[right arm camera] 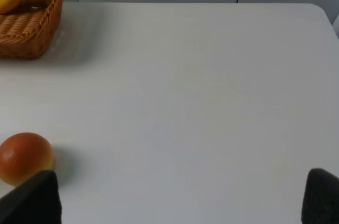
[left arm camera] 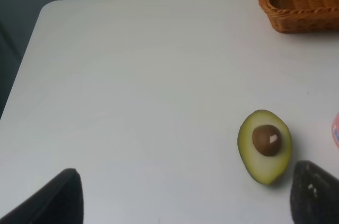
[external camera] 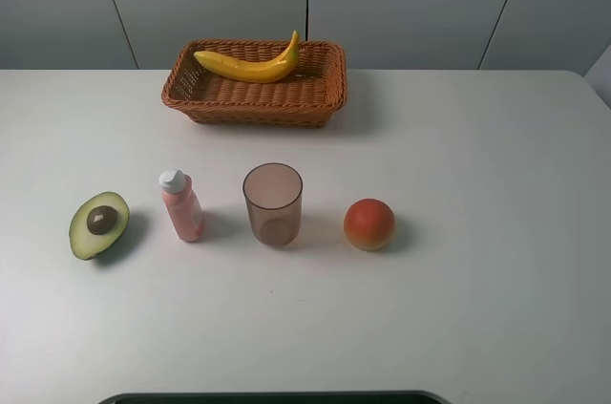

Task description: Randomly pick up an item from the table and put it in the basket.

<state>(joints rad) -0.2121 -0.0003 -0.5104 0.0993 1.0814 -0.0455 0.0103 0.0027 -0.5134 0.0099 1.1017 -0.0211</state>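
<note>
Yellow and shiny, the banana [external camera: 250,65] lies inside the basket [external camera: 253,110], resting along its far side. The basket sits at the far part of the white table [external camera: 477,184].

Nearer the front, four things stand in a row, each apart from the next: a half avocado [external camera: 98,223], a small pink bottle [external camera: 181,205], a see-through brown cup [external camera: 273,205] and a round orange-red fruit [external camera: 369,224].

Neither arm shows in the high view. In the left wrist view, the left gripper [left arm camera: 185,197] has its two dark fingers spread wide and holds nothing. The avocado lies just ahead of one finger. In the right wrist view, the right gripper [right arm camera: 180,200] is spread wide too, and empty. The round fruit is close to one of its fingers.

With the banana in the basket and both grippers empty, the putting-in step looks finished. The task seems done for this item.

If one more thing should go in, the closest gripper would need to come down over it with its fingers on both sides, squeeze softly, lift it, and carry it to the basket. It should take care not to bump the cup or the bottle.
</note>
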